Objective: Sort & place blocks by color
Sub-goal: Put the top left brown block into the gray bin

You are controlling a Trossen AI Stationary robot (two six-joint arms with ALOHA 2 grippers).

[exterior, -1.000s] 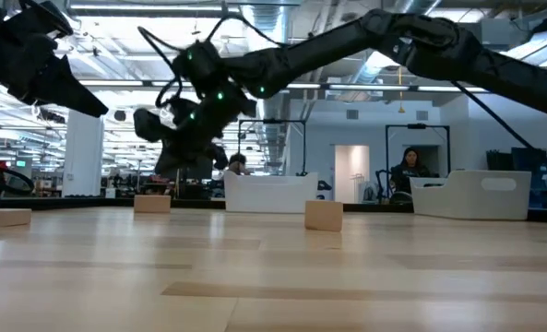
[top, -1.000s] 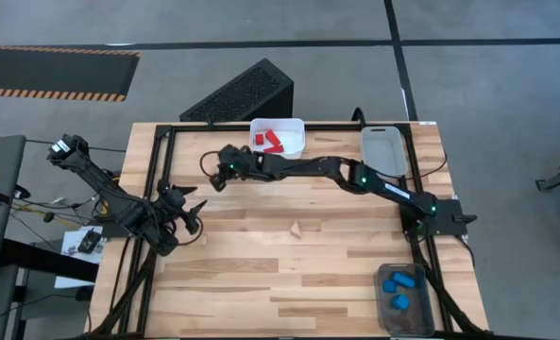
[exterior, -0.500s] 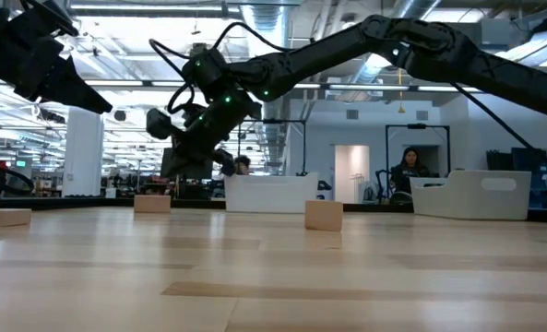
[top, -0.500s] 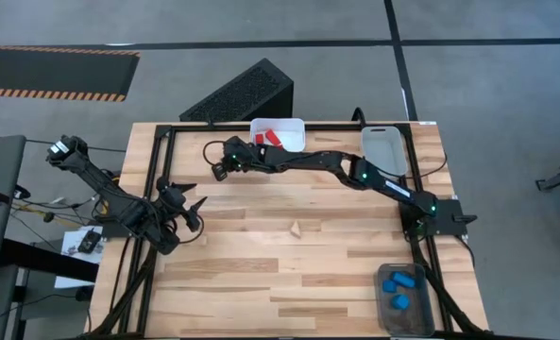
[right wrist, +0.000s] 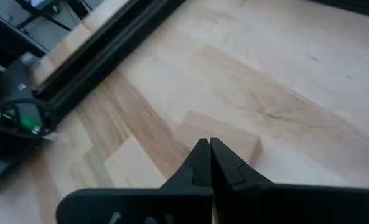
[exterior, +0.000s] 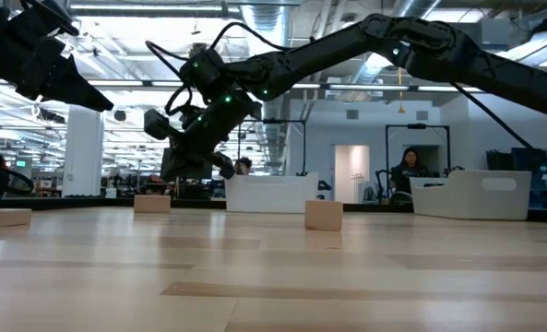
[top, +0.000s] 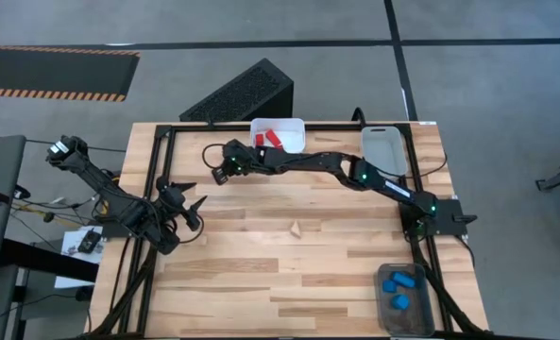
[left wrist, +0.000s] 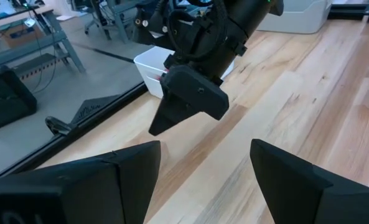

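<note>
The right gripper (top: 215,170) hangs over the far left part of the table (top: 261,283), its fingers pressed together on nothing, just above a pale wooden block (right wrist: 216,138) lying flat on the boards. The left gripper (top: 196,210) waits near the left edge, fingers spread apart. Red blocks (top: 272,140) sit in the white bin (top: 295,124) at the far edge, blue blocks (top: 398,281) in the clear bin (top: 383,312) at the near right corner; the grey bin (top: 385,151) looks empty. A wooden wedge (top: 296,229) lies mid-table. The wooden pieces are probably light, rigid and smooth (apt to skid), best pinched across two flat parallel sides.
</note>
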